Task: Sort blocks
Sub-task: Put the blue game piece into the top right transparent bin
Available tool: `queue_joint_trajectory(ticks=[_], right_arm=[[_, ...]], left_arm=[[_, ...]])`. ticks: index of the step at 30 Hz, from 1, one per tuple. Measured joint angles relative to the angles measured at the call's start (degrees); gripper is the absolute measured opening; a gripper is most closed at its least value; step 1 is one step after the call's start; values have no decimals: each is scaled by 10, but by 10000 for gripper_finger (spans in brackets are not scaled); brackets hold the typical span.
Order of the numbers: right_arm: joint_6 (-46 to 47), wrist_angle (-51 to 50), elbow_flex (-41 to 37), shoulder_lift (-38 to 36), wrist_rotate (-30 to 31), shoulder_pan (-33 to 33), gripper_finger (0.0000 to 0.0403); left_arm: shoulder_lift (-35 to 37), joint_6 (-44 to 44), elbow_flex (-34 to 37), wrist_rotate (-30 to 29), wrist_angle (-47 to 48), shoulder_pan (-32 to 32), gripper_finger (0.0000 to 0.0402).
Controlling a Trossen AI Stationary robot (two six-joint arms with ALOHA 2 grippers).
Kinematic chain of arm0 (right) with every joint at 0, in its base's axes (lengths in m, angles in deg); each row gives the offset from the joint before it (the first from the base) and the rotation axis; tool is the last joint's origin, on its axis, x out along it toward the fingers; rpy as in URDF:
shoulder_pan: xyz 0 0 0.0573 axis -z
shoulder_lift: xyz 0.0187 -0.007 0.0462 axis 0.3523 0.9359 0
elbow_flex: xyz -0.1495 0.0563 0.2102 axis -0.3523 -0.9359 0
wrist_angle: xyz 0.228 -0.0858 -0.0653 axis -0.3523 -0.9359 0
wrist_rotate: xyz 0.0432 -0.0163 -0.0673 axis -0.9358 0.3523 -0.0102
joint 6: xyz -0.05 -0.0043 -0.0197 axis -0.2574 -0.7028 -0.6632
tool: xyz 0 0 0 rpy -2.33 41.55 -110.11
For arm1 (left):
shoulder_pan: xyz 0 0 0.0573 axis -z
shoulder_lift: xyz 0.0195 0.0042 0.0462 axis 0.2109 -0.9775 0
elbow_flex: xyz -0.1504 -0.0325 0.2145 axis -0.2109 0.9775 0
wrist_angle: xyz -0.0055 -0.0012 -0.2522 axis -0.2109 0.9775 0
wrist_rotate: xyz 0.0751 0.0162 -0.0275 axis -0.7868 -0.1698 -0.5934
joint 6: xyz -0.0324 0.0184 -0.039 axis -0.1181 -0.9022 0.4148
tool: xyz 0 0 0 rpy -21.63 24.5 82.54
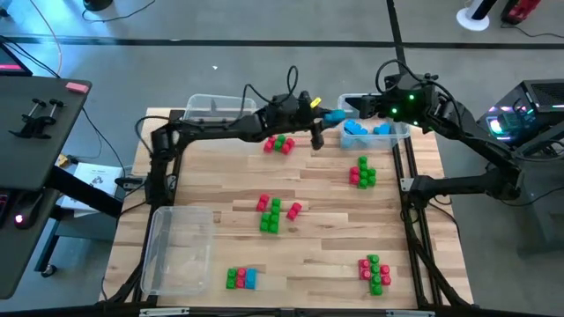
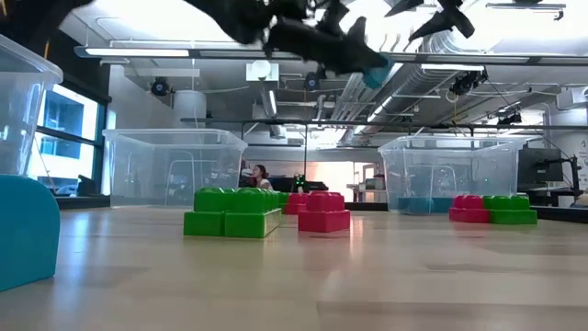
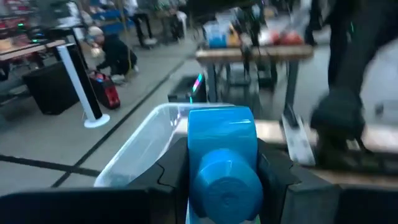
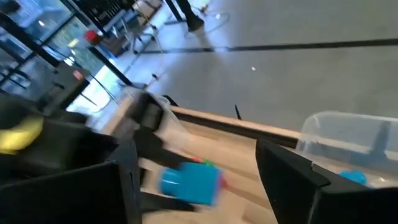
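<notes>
A light blue block (image 3: pixel 221 155) hangs in the air at the table's far side, with my left gripper (image 1: pixel 324 114) shut on it. It hovers just left of the far right clear bin (image 1: pixel 398 134), which holds several blue blocks (image 1: pixel 357 132). My right gripper (image 4: pixel 205 180) stands open above that bin, and the left gripper with its block (image 4: pixel 189 180) shows beyond its fingers. Red and green block clusters (image 1: pixel 280 143) (image 1: pixel 362 172) (image 1: pixel 275 213) (image 1: pixel 374 273) rest on the wood. A green, red and blue row (image 1: pixel 240 278) lies near the front edge. My left gripper pinches the blue block by two opposite sides (image 3: pixel 193 149) between its two fingers. The fingers lie about level and point toward the table's right edge. The block is lifted clear of the table and juts past the fingertips (image 1: pixel 335 115); a round stud (image 3: pixel 224 180) faces back toward the wrist.
A clear bin (image 1: pixel 216 110) stands at the far left and another (image 1: pixel 181 246) at the near left. The low view has a blue block (image 2: pixel 23 230) close in front at the left, and green (image 2: pixel 234 213) and red (image 2: pixel 322 211) blocks mid-table.
</notes>
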Motion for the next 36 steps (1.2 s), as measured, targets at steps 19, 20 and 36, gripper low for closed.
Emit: queue_joint_trajectory(ticks=[19, 20, 36], right_arm=[[12, 120, 0, 0, -46, 0, 200], [12, 120, 0, 0, -46, 0, 200], [-8, 142, 0, 0, -53, 0, 200]], left_arm=[[-258, 67, -280, -6, 0, -20, 133], [-257, 46, -281, -6, 3, -19, 158], [-114, 25, -282, 62, 351, -22, 319]])
